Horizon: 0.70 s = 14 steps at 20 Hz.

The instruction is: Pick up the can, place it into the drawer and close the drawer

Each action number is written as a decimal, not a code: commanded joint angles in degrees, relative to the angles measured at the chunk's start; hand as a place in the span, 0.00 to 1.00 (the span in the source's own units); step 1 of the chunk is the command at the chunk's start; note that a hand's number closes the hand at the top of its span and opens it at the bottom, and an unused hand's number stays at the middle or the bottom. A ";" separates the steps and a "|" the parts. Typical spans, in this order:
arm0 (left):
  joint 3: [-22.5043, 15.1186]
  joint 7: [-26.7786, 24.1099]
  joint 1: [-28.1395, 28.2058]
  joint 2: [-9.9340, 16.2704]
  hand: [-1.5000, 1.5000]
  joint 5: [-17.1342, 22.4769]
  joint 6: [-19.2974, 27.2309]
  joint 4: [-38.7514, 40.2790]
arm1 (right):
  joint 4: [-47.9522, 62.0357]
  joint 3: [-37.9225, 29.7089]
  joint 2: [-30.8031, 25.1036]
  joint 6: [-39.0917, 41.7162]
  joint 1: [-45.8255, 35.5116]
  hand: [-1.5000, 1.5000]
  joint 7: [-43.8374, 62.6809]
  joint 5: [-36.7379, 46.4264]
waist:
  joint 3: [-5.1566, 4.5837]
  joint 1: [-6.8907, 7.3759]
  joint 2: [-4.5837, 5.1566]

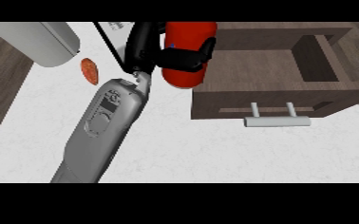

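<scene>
A red can (188, 38) stands upright at the left edge of the open wooden drawer (259, 71), overlapping its left wall. My left hand (144, 45) comes in from the lower left on a long grey forearm, and its black fingers (184, 59) are curled round the can's middle. The can's lower end shows below the fingers. The drawer is pulled out towards me, its inside is bare brown wood, and its silver bar handle (277, 121) is on the front face. My right hand does not show.
A large pale grey cylinder (45, 42) lies at the upper left. A small orange-red item (89, 70) rests on the white counter (210, 152) beside the forearm. A dark square recess (316, 59) sits at the drawer's right.
</scene>
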 commanded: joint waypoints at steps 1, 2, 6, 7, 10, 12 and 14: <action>-0.35 0.53 -7.76 -0.16 1.00 1.71 3.02 6.30 | 3.29 1.30 1.11 2.62 2.13 0.00 -5.45 1.78 | 0.02 -0.30 0.07; -1.43 3.61 -9.31 -0.16 1.00 0.68 4.24 4.02 | -1.29 0.48 0.95 0.56 1.68 0.00 0.11 0.17 | 0.00 -0.16 -0.04; -1.06 3.15 -16.89 -0.16 1.00 3.06 6.07 11.73 | 0.89 -1.66 -0.35 1.81 1.00 0.00 -1.53 -1.17 | 0.02 -0.37 0.06; -1.51 2.46 -19.56 -0.16 1.00 4.23 7.16 14.73 | -1.04 0.59 1.24 2.21 3.48 0.00 -2.52 -0.34 | 0.02 -0.86 0.11; -0.10 0.47 -22.30 -0.16 1.00 5.69 6.03 20.23 | -3.02 -0.02 1.25 0.59 2.49 0.00 -0.46 -0.38 | 0.01 -0.73 0.15; -4.51 1.68 -24.84 -0.17 1.00 8.64 9.13 21.24 | 1.57 -0.04 -0.21 -0.12 -2.57 0.00 0.51 1.03 | 0.02 -0.75 0.23; -3.34 1.70 -29.19 -0.17 1.00 10.38 9.61 25.93 | -0.04 1.80 1.23 -1.38 -2.38 0.00 1.58 1.83 | 0.02 -1.16 0.31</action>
